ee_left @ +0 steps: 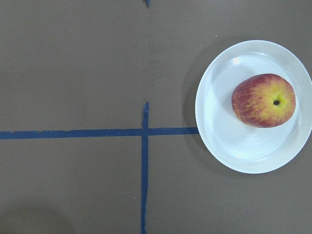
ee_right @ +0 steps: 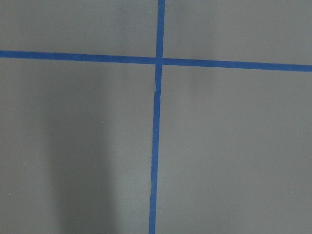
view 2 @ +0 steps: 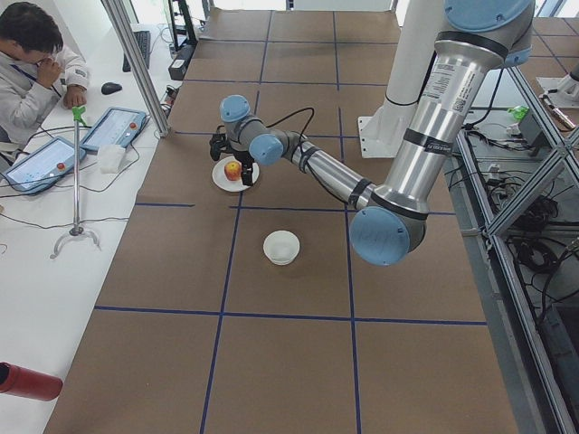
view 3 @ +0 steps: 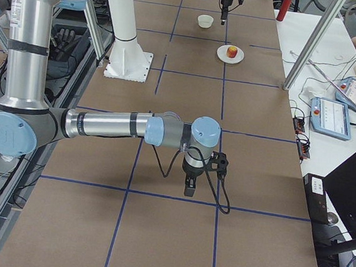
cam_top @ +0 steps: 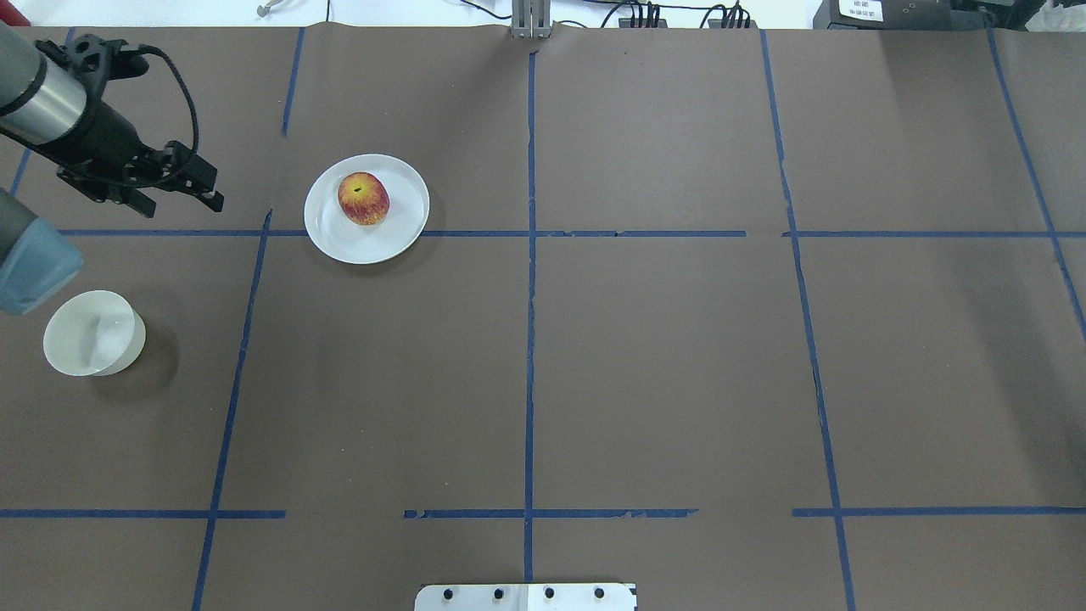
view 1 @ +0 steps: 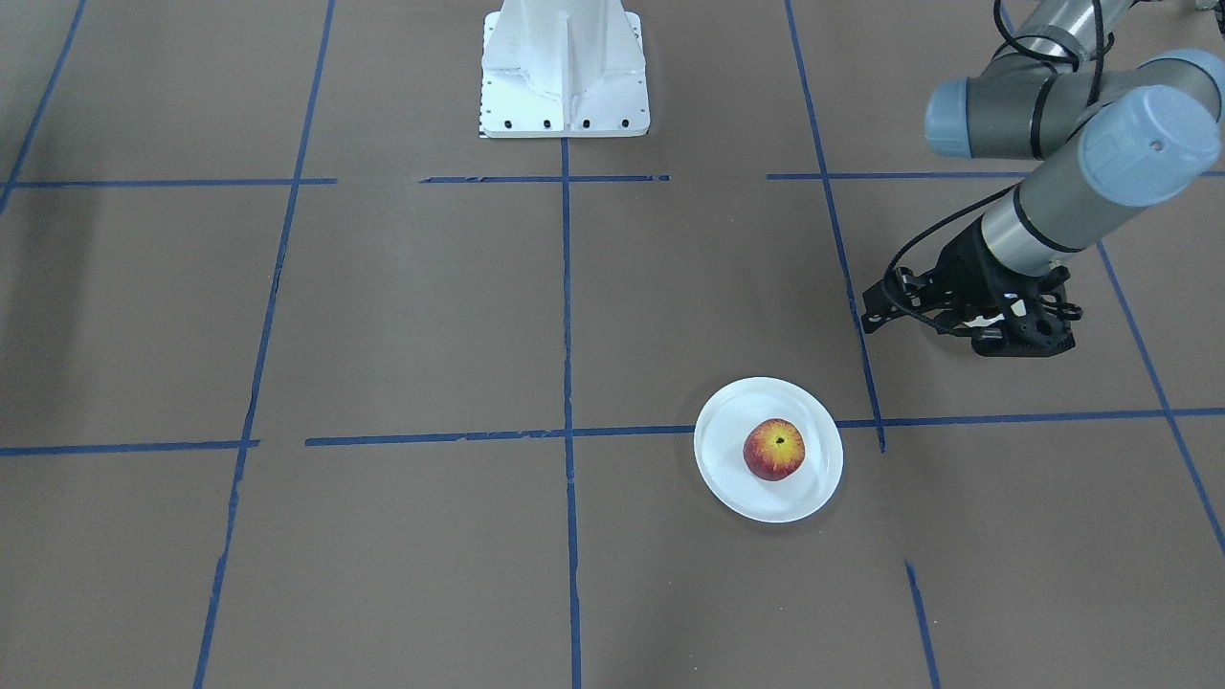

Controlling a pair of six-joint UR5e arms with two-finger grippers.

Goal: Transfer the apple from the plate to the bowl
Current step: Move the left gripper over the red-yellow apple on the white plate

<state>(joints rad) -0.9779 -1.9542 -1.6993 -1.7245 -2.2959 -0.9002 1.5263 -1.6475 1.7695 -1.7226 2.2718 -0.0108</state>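
Note:
The red and yellow apple (view 1: 774, 448) lies on the white plate (view 1: 727, 478); both also show in the overhead view, apple (cam_top: 363, 198) on plate (cam_top: 339, 242), and in the left wrist view, apple (ee_left: 263, 100) on plate (ee_left: 219, 141). The cream-white bowl (cam_top: 93, 333) stands empty at the table's left, nearer the robot than the plate. My left gripper (cam_top: 216, 188) hovers open and empty to the left of the plate, apart from it; it also shows in the front view (view 1: 873, 306). My right gripper (view 3: 189, 188) shows only in the right side view, over bare table, and it is open.
Blue tape lines cross the brown table cover. The white robot base (view 1: 565, 72) stands at the robot's side of the table. An operator (view 2: 36, 63) sits at a side desk with tablets (view 2: 109, 128) beyond the far edge.

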